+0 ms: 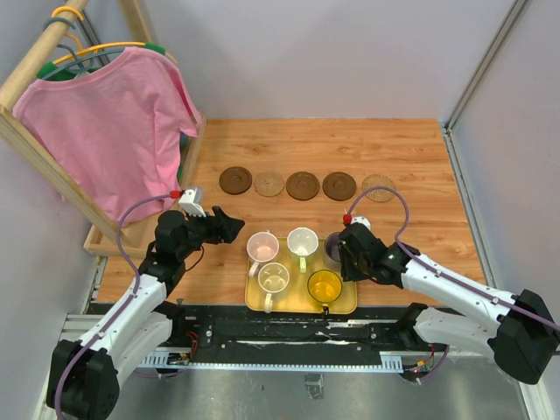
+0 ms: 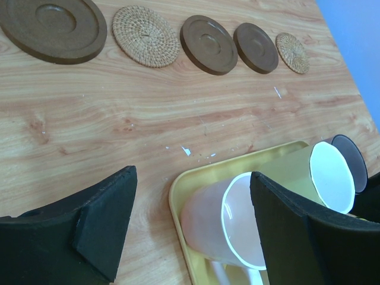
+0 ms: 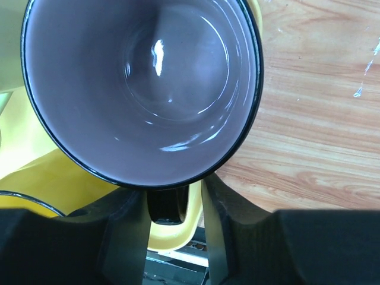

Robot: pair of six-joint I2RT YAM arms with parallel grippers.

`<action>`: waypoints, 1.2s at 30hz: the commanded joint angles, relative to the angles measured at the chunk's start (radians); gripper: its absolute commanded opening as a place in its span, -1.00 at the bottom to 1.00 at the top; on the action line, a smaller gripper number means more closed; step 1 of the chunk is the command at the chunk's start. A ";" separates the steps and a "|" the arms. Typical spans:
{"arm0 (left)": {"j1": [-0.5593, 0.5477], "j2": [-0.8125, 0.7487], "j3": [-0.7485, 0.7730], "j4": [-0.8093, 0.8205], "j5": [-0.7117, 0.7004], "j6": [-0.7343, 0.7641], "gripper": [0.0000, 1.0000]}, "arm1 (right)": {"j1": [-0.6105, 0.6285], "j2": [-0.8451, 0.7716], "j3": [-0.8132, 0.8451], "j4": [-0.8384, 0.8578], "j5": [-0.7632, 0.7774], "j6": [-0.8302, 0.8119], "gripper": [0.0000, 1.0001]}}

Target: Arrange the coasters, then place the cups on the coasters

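Note:
Several round coasters (image 1: 303,185) lie in a row on the wooden table; the left wrist view shows them too, dark coasters (image 2: 209,44) mixed with woven ones. The cups stand on a yellow tray (image 1: 255,303): pink cup (image 1: 262,247), cream cup (image 1: 302,241), white-green cup (image 1: 273,278), amber cup (image 1: 325,285) and purple cup (image 1: 333,250). My right gripper (image 3: 173,193) straddles the dark handle of the purple cup (image 3: 142,83). One finger touches the handle and a gap shows beside the other. My left gripper (image 2: 193,178) stands open at the tray's left edge, by the pink cup (image 2: 208,219).
A wooden rack (image 1: 131,236) with a pink shirt (image 1: 114,122) on a hanger stands at the left, close behind my left arm. Grey walls close the table at the back and right. Bare wood lies between the coasters and the tray.

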 commanded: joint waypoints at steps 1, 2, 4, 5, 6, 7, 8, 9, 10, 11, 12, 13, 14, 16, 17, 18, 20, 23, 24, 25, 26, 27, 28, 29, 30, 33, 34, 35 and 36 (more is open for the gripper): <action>-0.007 -0.001 -0.013 0.036 0.012 0.001 0.62 | 0.022 0.006 -0.013 0.013 0.025 0.013 -0.33; -0.007 -0.001 -0.013 0.035 0.011 0.001 0.62 | 0.022 0.008 -0.014 0.014 0.024 0.013 -0.39; -0.007 -0.003 -0.014 0.035 0.011 0.001 0.62 | 0.023 0.009 -0.014 0.014 0.026 0.013 -0.50; -0.007 -0.004 -0.015 0.033 0.011 0.001 0.62 | 0.023 0.011 -0.015 0.014 0.027 0.013 -0.56; -0.007 -0.005 -0.016 0.033 0.011 0.001 0.61 | 0.024 0.012 -0.014 0.014 0.029 0.013 -0.63; -0.006 -0.007 -0.016 0.033 0.009 0.001 0.62 | 0.023 0.016 -0.015 0.014 0.029 0.013 -0.70; -0.006 -0.007 -0.016 0.033 0.009 0.001 0.62 | 0.024 0.018 -0.015 0.014 0.029 0.014 -0.78; -0.007 -0.009 -0.017 0.033 0.009 0.001 0.62 | 0.024 0.020 -0.015 0.014 0.030 0.014 -0.87; -0.007 -0.008 -0.018 0.033 0.008 0.000 0.62 | 0.024 0.024 -0.015 0.013 0.033 0.016 -0.96; -0.007 -0.009 -0.019 0.033 0.009 0.000 0.62 | 0.024 0.026 -0.013 0.010 0.037 0.018 -0.98; -0.007 -0.011 -0.019 0.034 0.008 0.000 0.62 | 0.024 0.029 -0.010 0.008 0.041 0.018 -0.99; -0.007 -0.012 -0.020 0.034 0.009 0.000 0.62 | 0.024 0.033 -0.006 0.003 0.048 0.017 -0.99; -0.007 -0.013 -0.021 0.035 0.008 -0.002 0.62 | 0.023 0.038 0.000 -0.001 0.055 0.014 -0.99; -0.007 -0.017 -0.022 0.033 0.008 -0.002 0.62 | 0.025 0.044 0.014 -0.010 0.067 0.007 -0.99; -0.007 -0.020 -0.021 0.033 0.007 -0.003 0.62 | 0.028 0.047 0.020 -0.011 0.073 0.003 -0.99; -0.007 -0.022 -0.021 0.031 0.007 -0.001 0.62 | 0.031 0.047 0.028 -0.012 0.081 -0.003 -0.99; -0.007 -0.028 -0.021 0.030 0.005 0.000 0.62 | 0.040 0.046 0.043 -0.018 0.105 -0.010 -0.99; -0.007 -0.035 -0.022 0.028 -0.003 0.001 0.62 | 0.053 0.040 0.069 -0.026 0.152 -0.025 -0.99; -0.007 -0.038 -0.023 0.028 -0.003 0.001 0.62 | 0.052 0.037 0.078 -0.026 0.170 -0.031 -0.99; -0.007 -0.038 -0.023 0.028 -0.005 0.001 0.62 | 0.052 0.034 0.087 -0.025 0.186 -0.039 -0.99; -0.007 -0.039 -0.024 0.030 -0.005 0.001 0.62 | 0.052 0.031 0.101 -0.023 0.201 -0.045 -0.99; -0.007 -0.038 -0.024 0.031 -0.005 0.001 0.62 | 0.052 0.030 0.112 -0.021 0.215 -0.055 -0.99; -0.006 -0.036 -0.025 0.033 -0.005 0.001 0.62 | 0.053 0.029 0.125 -0.020 0.230 -0.062 -0.99; -0.007 -0.036 -0.023 0.033 -0.006 0.002 0.62 | 0.053 0.028 0.136 -0.020 0.244 -0.069 -0.99; -0.007 -0.034 -0.024 0.034 -0.007 0.003 0.62 | 0.052 0.029 0.149 -0.021 0.261 -0.077 -0.99; -0.006 -0.033 -0.025 0.038 -0.010 0.004 0.62 | 0.053 0.037 0.179 -0.018 0.330 -0.102 -0.99; -0.007 -0.032 -0.024 0.039 -0.011 0.005 0.62 | 0.052 0.046 0.187 -0.017 0.349 -0.111 -0.99; -0.007 -0.030 -0.024 0.039 -0.013 0.007 0.62 | 0.053 0.054 0.195 -0.017 0.370 -0.122 -0.98; -0.007 -0.028 -0.023 0.042 -0.014 0.007 0.62 | 0.051 0.063 0.206 -0.015 0.393 -0.134 -0.99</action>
